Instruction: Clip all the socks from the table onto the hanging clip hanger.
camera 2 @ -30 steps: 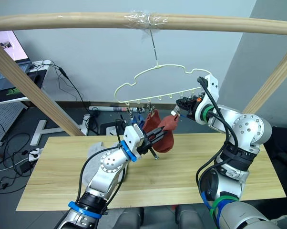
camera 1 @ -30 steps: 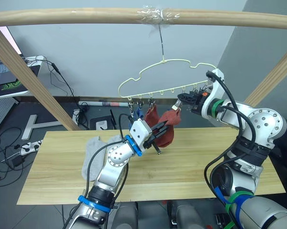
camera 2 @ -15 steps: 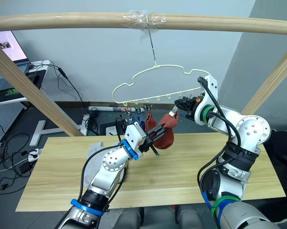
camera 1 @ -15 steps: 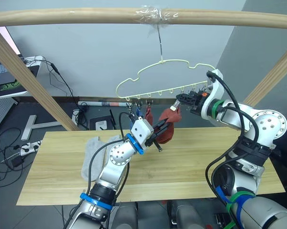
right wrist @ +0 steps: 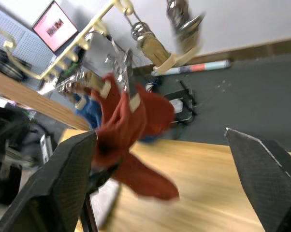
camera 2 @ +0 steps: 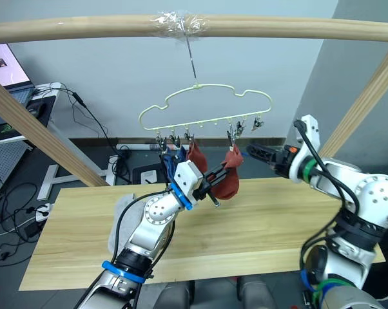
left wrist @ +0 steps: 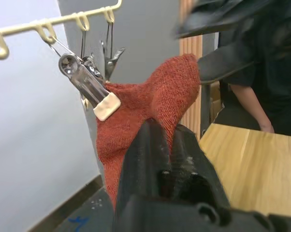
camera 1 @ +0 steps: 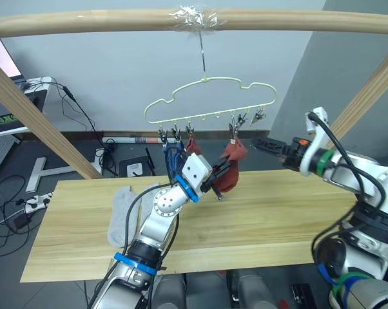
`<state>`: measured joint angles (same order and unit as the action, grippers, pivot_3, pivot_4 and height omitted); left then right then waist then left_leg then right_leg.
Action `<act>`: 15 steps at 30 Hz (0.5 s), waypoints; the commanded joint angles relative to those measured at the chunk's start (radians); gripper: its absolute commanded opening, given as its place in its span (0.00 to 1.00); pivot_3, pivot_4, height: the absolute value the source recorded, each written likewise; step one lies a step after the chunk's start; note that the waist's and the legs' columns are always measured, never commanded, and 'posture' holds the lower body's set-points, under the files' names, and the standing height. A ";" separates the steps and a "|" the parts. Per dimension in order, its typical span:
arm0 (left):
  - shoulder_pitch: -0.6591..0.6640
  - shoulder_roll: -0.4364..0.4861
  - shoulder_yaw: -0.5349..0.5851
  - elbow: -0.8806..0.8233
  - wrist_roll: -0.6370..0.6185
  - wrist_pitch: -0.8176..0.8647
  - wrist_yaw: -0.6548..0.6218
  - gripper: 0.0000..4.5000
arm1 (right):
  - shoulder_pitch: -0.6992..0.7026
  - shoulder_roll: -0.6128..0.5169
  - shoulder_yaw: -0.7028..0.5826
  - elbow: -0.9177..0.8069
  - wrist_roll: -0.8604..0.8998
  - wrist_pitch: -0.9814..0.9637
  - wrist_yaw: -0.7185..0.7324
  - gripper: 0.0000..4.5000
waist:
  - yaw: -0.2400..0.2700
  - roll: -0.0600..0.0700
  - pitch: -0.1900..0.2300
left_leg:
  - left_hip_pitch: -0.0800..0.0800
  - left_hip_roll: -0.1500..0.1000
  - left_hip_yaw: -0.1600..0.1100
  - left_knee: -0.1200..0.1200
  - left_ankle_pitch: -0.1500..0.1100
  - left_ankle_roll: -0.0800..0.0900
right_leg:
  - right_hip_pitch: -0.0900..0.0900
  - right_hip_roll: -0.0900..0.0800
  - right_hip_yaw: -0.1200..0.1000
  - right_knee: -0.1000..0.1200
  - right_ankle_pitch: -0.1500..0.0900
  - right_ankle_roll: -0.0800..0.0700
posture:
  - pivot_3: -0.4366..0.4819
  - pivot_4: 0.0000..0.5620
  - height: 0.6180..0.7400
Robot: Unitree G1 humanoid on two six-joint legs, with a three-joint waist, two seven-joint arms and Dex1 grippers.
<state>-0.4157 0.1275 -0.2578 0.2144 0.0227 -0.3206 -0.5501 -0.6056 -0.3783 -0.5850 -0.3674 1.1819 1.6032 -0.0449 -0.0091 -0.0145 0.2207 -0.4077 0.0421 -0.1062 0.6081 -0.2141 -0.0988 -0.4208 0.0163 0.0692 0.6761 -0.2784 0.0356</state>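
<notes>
Gripping a red sock (left wrist: 136,121), left gripper (left wrist: 167,140) (clip (left wrist: 90,87) visible).

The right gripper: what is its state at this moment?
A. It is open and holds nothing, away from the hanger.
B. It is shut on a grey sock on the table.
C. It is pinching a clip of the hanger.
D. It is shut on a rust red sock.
A. The right gripper has its two fingers spread wide with nothing between them, apart from the rust red sock and the clip hanger.
</notes>
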 commanded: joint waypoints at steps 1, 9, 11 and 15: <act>-0.010 -0.008 0.001 -0.014 -0.043 0.036 -0.029 0.34 | 0.063 -0.043 0.084 -0.171 -0.029 -0.078 0.022 1.00 | -0.006 0.000 0.000 | 0.000 0.000 0.000 0.000 0.000 0.000 | 0.000 0.000 0.000 0.000 0.000 0.000 | 0.54 0.36 1.00; 0.023 0.095 0.071 -0.140 -0.135 0.190 -0.097 0.81 | 0.284 -0.139 0.571 -0.372 -0.558 -0.584 0.021 0.96 | -0.025 0.000 0.000 | 0.001 0.000 0.001 0.001 0.000 0.000 | 0.000 0.000 0.001 0.000 0.000 0.001 | 0.55 0.34 1.00; 0.036 0.144 0.102 -0.204 -0.183 0.251 -0.129 0.94 | 0.307 -0.093 0.654 -0.362 -0.672 -0.694 -0.018 0.86 | -0.027 0.000 0.000 | 0.001 0.001 0.000 0.000 0.000 0.000 | -0.001 0.001 0.000 0.001 0.000 0.001 | 0.57 0.34 1.00; 0.054 0.230 0.161 -0.309 -0.265 0.346 -0.184 0.94 | 0.295 -0.008 0.749 -0.299 -0.840 -0.825 -0.067 0.73 | -0.022 0.000 0.000 | 0.001 0.001 0.000 0.000 0.000 -0.001 | -0.001 0.001 0.000 0.001 0.000 0.001 | 0.60 0.33 1.00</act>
<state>-0.3639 0.3417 -0.1232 -0.0235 -0.1970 -0.0035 -0.7098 -0.2956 -0.4053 0.1471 -0.6649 0.4158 0.8512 -0.0827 -0.0309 -0.0148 0.2207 -0.4066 0.0432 -0.1061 0.6086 -0.2137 -0.0996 -0.4213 0.0169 0.0691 0.6764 -0.2789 0.0364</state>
